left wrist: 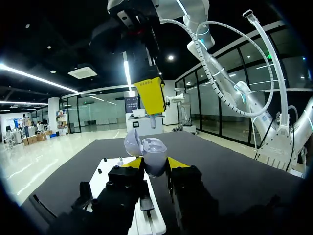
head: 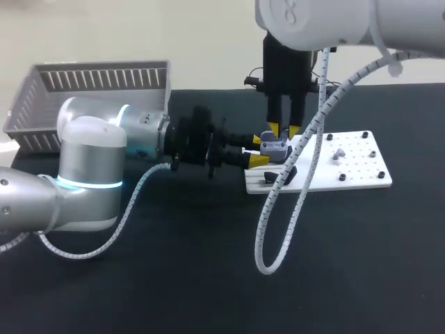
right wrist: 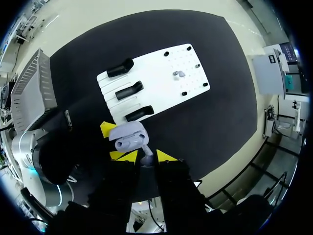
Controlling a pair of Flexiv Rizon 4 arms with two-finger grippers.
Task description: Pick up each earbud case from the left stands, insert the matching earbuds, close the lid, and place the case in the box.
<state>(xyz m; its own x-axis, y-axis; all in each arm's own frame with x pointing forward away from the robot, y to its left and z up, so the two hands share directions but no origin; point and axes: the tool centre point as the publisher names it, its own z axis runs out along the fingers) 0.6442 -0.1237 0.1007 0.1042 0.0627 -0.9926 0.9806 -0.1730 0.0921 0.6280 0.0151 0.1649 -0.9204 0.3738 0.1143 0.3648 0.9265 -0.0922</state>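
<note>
A pale grey earbud case (head: 276,147) with its lid open is held level above the left end of the white board (head: 351,174), with my left gripper (head: 259,151) shut on its sides. In the left wrist view the case (left wrist: 154,149) sits between that gripper's (left wrist: 154,165) yellow tips, lid (left wrist: 131,142) swung back. My right gripper (head: 284,131) hangs straight above it, shut on an earbud (left wrist: 153,120) just over the case's opening. Looking down from the right wrist, the earbud (right wrist: 146,154) sits in the right gripper (right wrist: 146,157), beside the open case (right wrist: 128,137).
The white board (right wrist: 161,68) carries three black stands (right wrist: 129,90) at its left end and one loose earbud (right wrist: 179,74) on its pegged right part. A grey slatted basket (head: 90,97) stands at the table's far left. My right arm's white cable (head: 278,229) dangles in front of the board.
</note>
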